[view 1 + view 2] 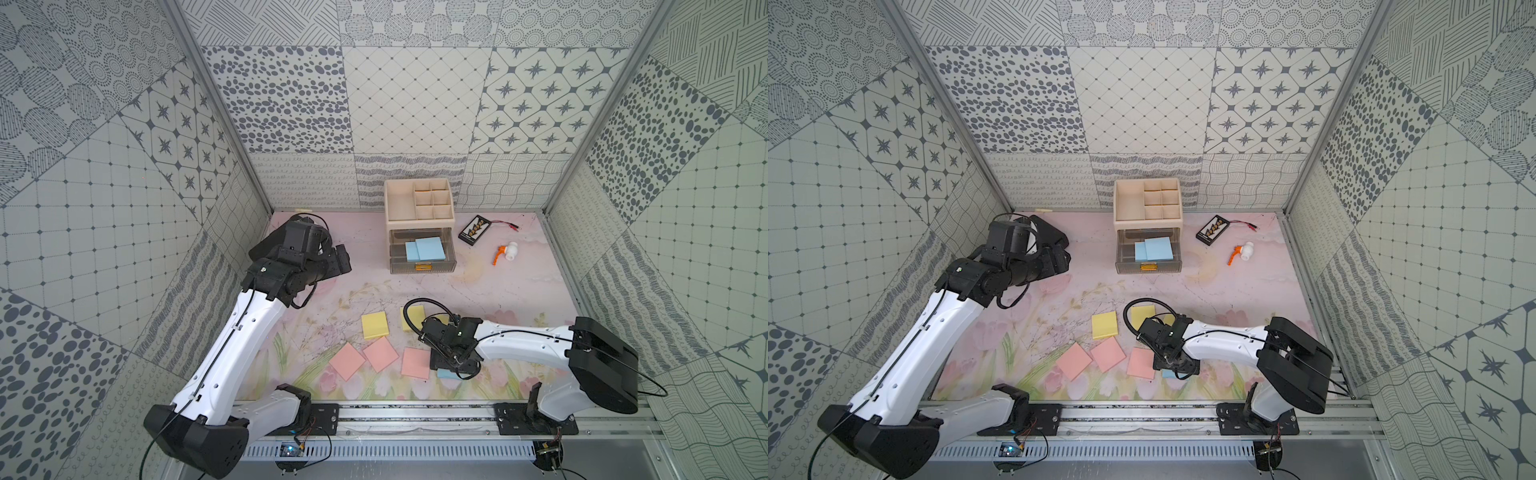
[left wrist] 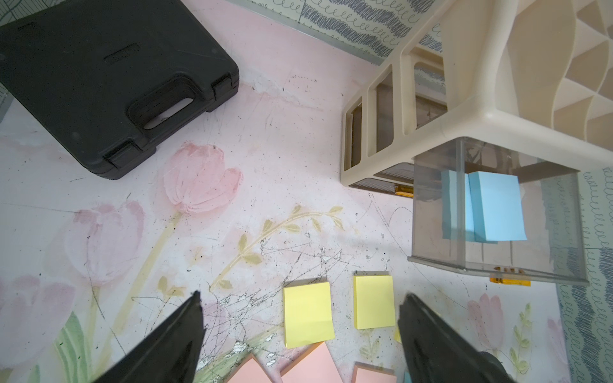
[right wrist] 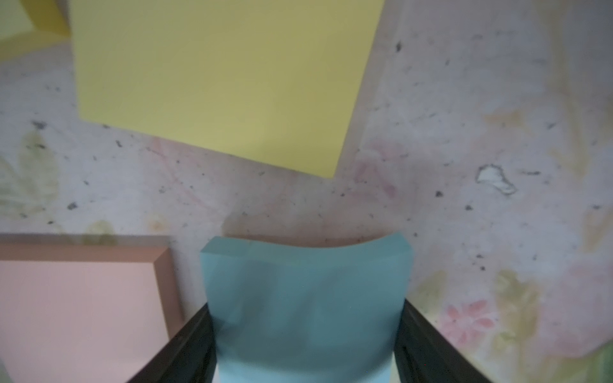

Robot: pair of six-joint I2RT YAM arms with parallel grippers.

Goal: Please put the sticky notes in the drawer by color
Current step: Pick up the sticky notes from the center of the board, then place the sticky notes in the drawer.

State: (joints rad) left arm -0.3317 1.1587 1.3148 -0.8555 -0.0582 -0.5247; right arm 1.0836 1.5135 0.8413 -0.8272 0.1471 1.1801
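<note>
about a third done: two blue pads (image 1: 428, 248) sit in the open drawer (image 1: 397, 266), right fingers (image 3: 185, 351) pinch the third blue pad (image 3: 305, 298) on the tabletop (image 1: 498, 291) in front of the drawer, yellow pads (image 1: 374, 326) and pink pads (image 1: 380, 354) beside it aren't sorted yet, left fingers (image 2: 172, 345) spread wide.

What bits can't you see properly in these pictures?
- Blue pad: both top views, mostly under the right gripper; right wrist view blurred, near end cut off.
- Third yellow pad: top views, mostly under the right arm.
- Lower drawers: top views, hidden under the open drawer; left wrist view, shut.
</note>
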